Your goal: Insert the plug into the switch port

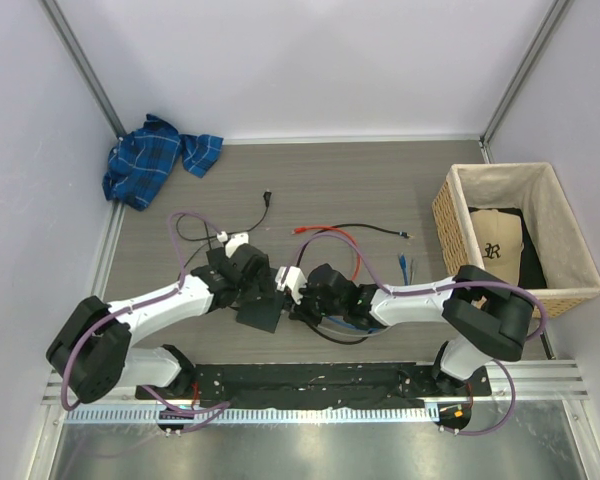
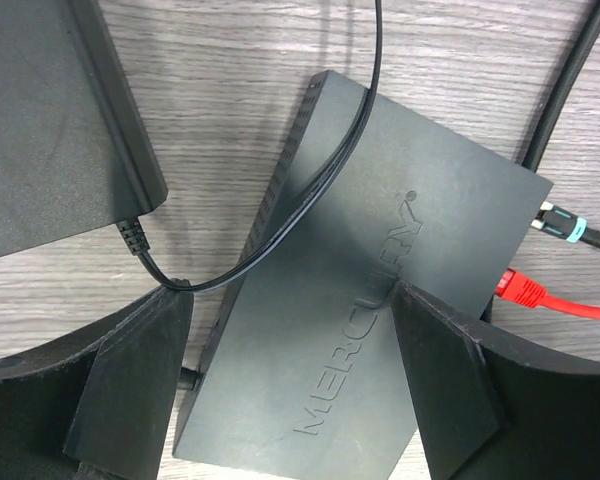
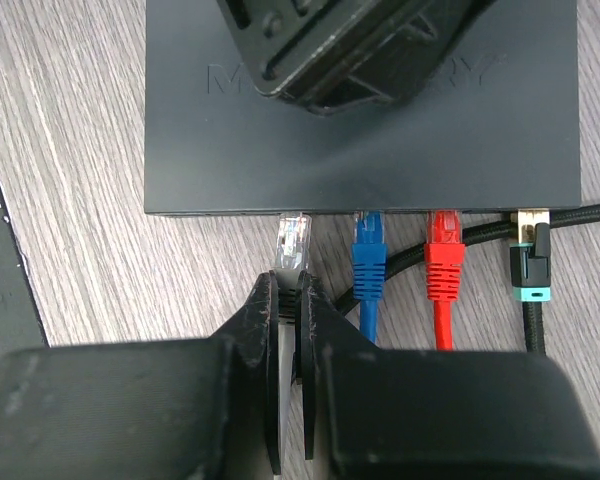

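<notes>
The switch [image 3: 380,150] is a flat dark grey box lying on the table; it also shows in the left wrist view [image 2: 360,300] and the top view [image 1: 263,312]. My left gripper [image 2: 290,300] is over it, jaws wide, one finger [image 2: 130,390] above its top and the other out past one long side. My right gripper [image 3: 288,290] is shut on the boot of a clear plug [image 3: 292,245]. The plug's tip meets the leftmost port on the switch's near edge, and most of its clear body is still showing. Blue [image 3: 368,250], red [image 3: 442,255] and black-and-teal [image 3: 530,265] plugs sit in the ports to its right.
A black adapter brick [image 2: 50,120] lies beside the switch, its thin cord [image 2: 310,190] looping over the switch top. Loose cables [image 1: 325,230] lie behind the grippers. A wicker basket [image 1: 450,215] with a cap stands at the right. A blue plaid cloth [image 1: 155,160] lies at the back left.
</notes>
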